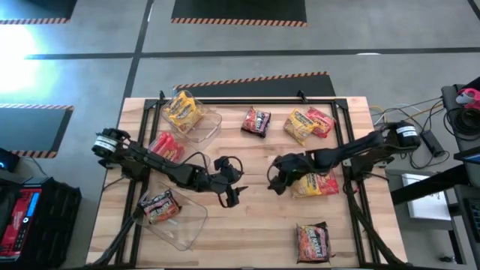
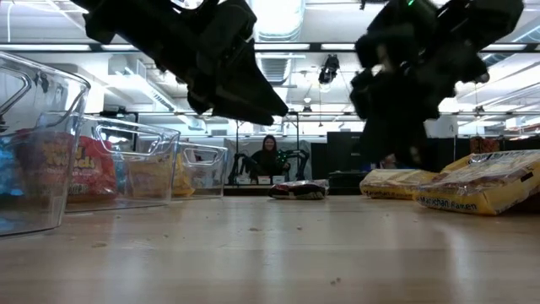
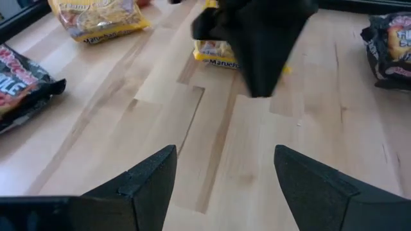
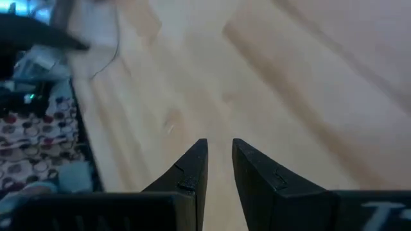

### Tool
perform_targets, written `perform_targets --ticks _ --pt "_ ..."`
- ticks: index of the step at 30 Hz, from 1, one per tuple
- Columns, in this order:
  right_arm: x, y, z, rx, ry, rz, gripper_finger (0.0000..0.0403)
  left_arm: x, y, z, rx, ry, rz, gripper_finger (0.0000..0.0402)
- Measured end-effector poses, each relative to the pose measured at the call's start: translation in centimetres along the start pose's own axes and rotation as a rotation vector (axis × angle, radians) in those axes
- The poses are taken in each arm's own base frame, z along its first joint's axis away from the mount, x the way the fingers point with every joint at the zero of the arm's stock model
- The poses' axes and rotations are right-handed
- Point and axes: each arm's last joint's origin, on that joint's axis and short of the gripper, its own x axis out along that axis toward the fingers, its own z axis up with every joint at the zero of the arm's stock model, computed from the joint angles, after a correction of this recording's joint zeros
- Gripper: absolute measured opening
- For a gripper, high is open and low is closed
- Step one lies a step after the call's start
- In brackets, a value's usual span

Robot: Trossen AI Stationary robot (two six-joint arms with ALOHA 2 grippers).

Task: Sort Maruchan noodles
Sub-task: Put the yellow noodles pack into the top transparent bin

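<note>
Loose Maruchan noodles lie flat on the wooden table: a dark packet (image 1: 256,121), a yellow one (image 1: 300,124) with a red one (image 1: 322,120) beside it at the far side, a yellow-and-red one (image 1: 316,184) under my right arm, and a dark one (image 1: 313,240) near the front edge. My left gripper (image 1: 231,190) (image 3: 225,151) hangs open over bare wood at the table's middle. My right gripper (image 1: 277,178) (image 4: 219,144) faces it a little to the right, shut to a narrow slit, with nothing between its fingers.
Three clear bins stand on the left: the far one (image 1: 202,126) holds a yellow packet (image 1: 184,111), the middle one a red packet (image 1: 166,144), the near one (image 1: 184,225) a dark-and-red packet (image 1: 159,205). A black frame (image 1: 247,100) runs round the table. A person sits beyond the table (image 2: 268,156).
</note>
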Motion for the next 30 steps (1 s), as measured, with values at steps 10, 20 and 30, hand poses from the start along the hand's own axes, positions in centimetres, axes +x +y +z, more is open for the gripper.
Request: perform_targets --ticks 10,20,30 --pt "-4.3 1.5 -3.0 0.036 -0.07 -0.155 0.0063 3.0 -1.1 -1.5 0.005 -0.041 -0.015 0.0245" --pt "-5.0 1.9 -5.0 0.09 -0.015 -0.188 0.0063 7.1 -2.2 -0.7 0.087 -0.05 0.015 0.0245" --pt "-8.0 1.0 -6.0 0.182 0.027 -0.288 0.0063 12.0 -1.8 -0.9 0.08 -0.025 0.049 0.0245"
